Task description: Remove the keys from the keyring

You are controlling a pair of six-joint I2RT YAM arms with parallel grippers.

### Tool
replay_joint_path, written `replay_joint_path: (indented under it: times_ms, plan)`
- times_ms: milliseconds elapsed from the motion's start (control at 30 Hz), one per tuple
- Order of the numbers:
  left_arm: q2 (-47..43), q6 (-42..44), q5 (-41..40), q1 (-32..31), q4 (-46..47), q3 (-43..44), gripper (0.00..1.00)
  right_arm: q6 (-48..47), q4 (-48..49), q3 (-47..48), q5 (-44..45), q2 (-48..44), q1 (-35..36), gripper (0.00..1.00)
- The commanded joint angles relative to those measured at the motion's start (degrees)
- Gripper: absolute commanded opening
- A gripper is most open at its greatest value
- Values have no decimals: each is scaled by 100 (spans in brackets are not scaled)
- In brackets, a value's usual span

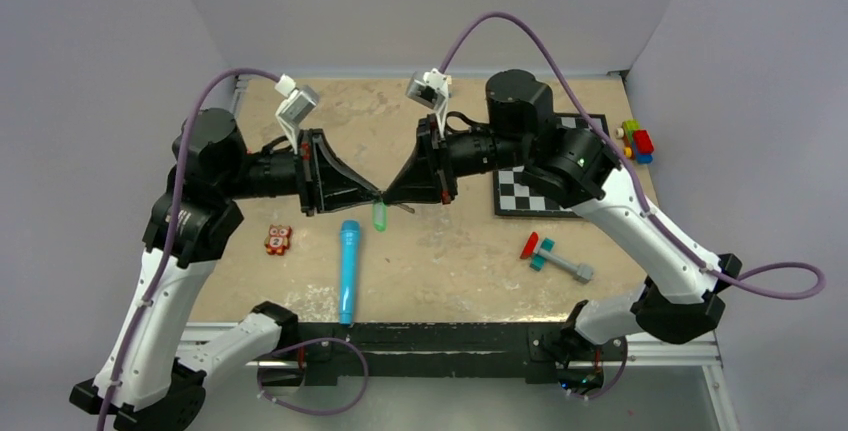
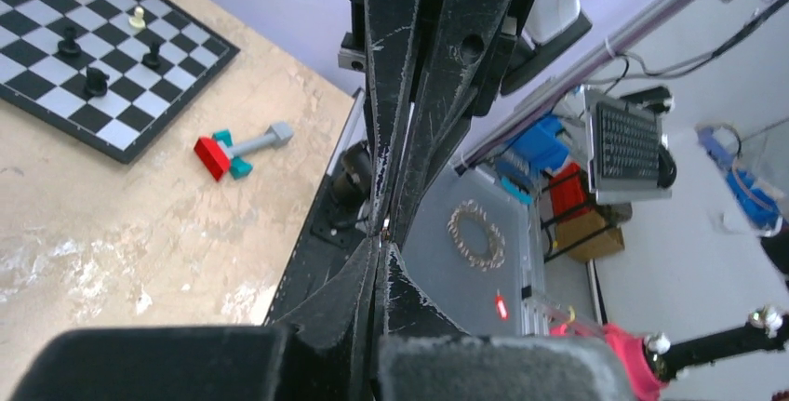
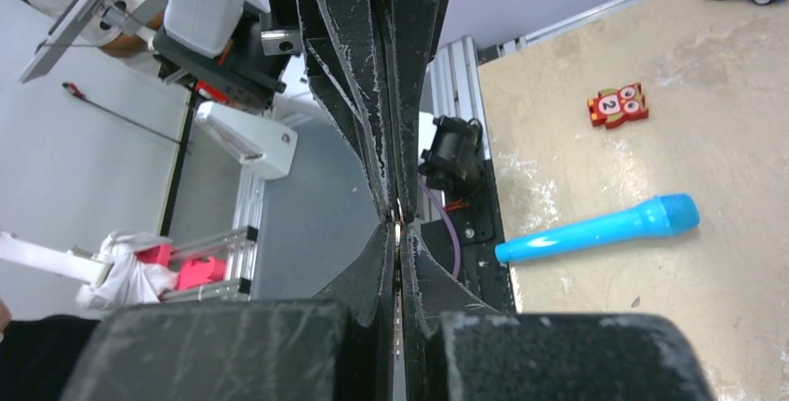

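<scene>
Keyring [image 1: 383, 197] suspended mid-air over table [image 1: 460, 251] centre, green tag [image 1: 380, 217] dangling beneath. Left gripper [image 1: 374, 192] and right gripper [image 1: 392, 195] meet tip to tip, jaws clamped tight, apparently each pinching ring, likely bracing it to work keys off. Exact hold hidden.

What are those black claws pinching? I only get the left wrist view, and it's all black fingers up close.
Observer: The top view shows a small green piece dangling just under where the left gripper and right gripper meet tip to tip, both closed.
Operator: Is anything lying underneath?
Observer: A blue toy microphone lies on the table, slightly left of the green piece and nearer the robot.
Operator: Anything beside that?
Observer: A small red owl block, to the microphone's left and apart from it.
</scene>
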Motion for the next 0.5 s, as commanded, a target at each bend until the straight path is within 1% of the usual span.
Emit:
replay_joint_path:
  times_ms: [0, 67, 200, 400, 467]
  plan:
    - [-142, -770, -621, -26, 983, -172, 0, 399, 916, 17, 395, -252, 38, 0]
    - [-238, -916, -995, -33, 1209, -262, 0, 420, 1021, 29, 499, -253, 39, 0]
    - [-287, -1337, -1197, -35, 1921, -469, 0, 551, 1325, 119, 531, -137, 35, 0]
    - [-277, -1796, -1813, -68, 2515, -567, 0, 565, 1546, 403, 576, 63, 29, 0]
    - [-264, -1906, -1908, -71, 2741, -593, 1, 590, 1587, 497, 592, 162, 27, 0]
